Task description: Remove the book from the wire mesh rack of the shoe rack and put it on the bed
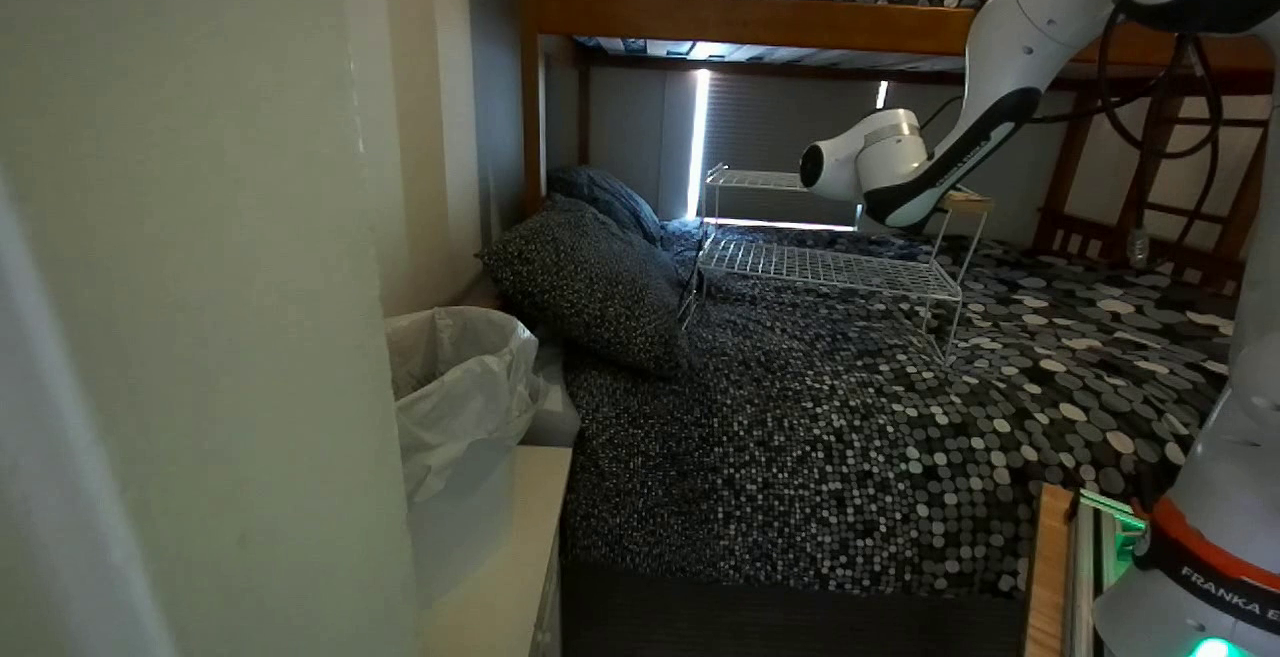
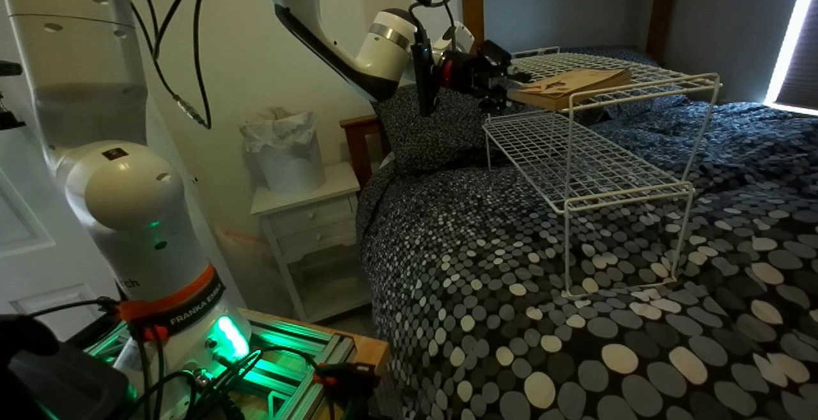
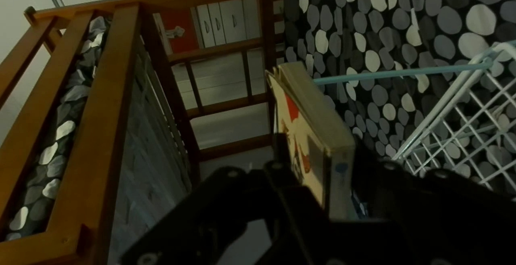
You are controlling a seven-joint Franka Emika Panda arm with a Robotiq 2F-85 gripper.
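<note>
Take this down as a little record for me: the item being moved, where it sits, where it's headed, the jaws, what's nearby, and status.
Item: tan book, roughly level
Place: at an edge of the upper wire mesh tier of the white shoe rack
Destination: bed, black cover with grey and whitish spots; the rack stands on it
Jaws: either side of the book's edge in the wrist view; firm grip can't be confirmed
Nearby: bag-lined white bin on a white nightstand
Status: book not yet put on the bed

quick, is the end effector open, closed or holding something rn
End effector: cannot be told; it is at the edge of the book, but the wrist view is too dark there to show whether it grips.
</note>
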